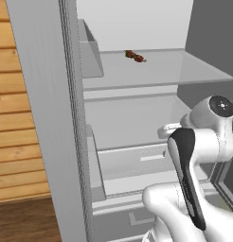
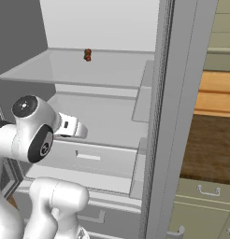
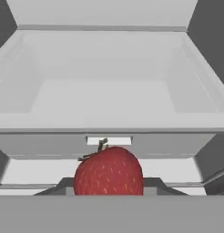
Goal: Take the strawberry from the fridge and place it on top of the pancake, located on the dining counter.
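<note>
The strawberry (image 3: 108, 171), red with a small green stem, sits large at the bottom of the hand view between my two dark fingertips (image 3: 152, 184). My gripper (image 3: 109, 184) is shut on it. In the base views the white hand (image 1: 165, 131) (image 2: 75, 127) hovers in front of the open fridge (image 1: 42, 118) (image 2: 182, 93), level with its lower shelf (image 1: 132, 120); the berry is hidden behind the hand there. The pancake and the dining counter are out of view.
A small red and dark item (image 1: 135, 56) (image 2: 87, 54) lies on the upper shelf (image 1: 175, 71). The open fridge doors stand on both sides of the arm. A pale drawer (image 3: 109, 113) is straight ahead of the hand. Green drawers (image 2: 205, 196) are at the right.
</note>
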